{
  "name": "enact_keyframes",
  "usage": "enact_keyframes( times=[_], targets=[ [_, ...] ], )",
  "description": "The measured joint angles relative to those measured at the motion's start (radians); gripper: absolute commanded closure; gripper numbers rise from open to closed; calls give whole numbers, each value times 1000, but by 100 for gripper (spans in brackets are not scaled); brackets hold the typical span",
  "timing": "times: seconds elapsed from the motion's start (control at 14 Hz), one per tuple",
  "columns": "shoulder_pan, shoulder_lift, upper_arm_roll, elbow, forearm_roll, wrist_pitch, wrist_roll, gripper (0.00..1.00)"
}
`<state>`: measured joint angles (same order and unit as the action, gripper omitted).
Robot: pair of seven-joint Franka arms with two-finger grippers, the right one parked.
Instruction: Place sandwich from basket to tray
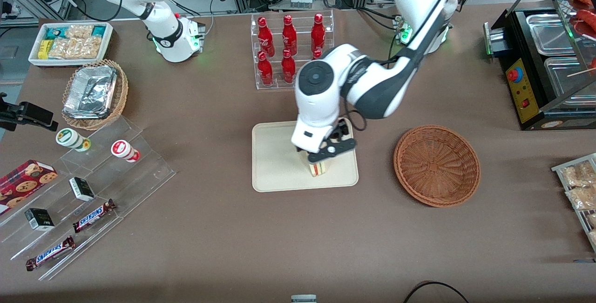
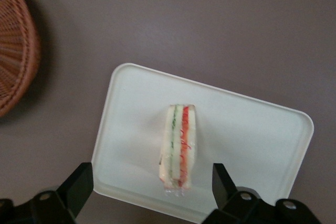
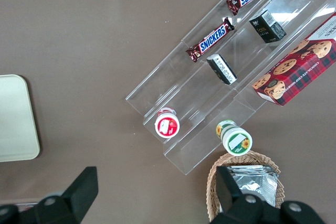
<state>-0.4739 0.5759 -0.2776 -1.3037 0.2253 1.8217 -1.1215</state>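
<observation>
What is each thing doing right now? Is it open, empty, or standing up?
sandwich: on the tray, standing on edge, let go
tray: holding only the sandwich
basket: empty
gripper: open, above the sandwich, fingers apart on either side of it
cola bottles: upright in their clear rack

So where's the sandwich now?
The sandwich sits on the tray, under the open gripper, with the empty basket beside the tray.
</observation>
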Motion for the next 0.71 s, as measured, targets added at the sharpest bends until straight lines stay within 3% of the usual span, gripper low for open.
enact_keyframes(
  times=[0.5, 0.71],
  targets=[
    [241, -62, 0, -105, -11, -11, 289, 0],
    [341, -147, 0, -177, -74, -13, 493, 0]
  ],
)
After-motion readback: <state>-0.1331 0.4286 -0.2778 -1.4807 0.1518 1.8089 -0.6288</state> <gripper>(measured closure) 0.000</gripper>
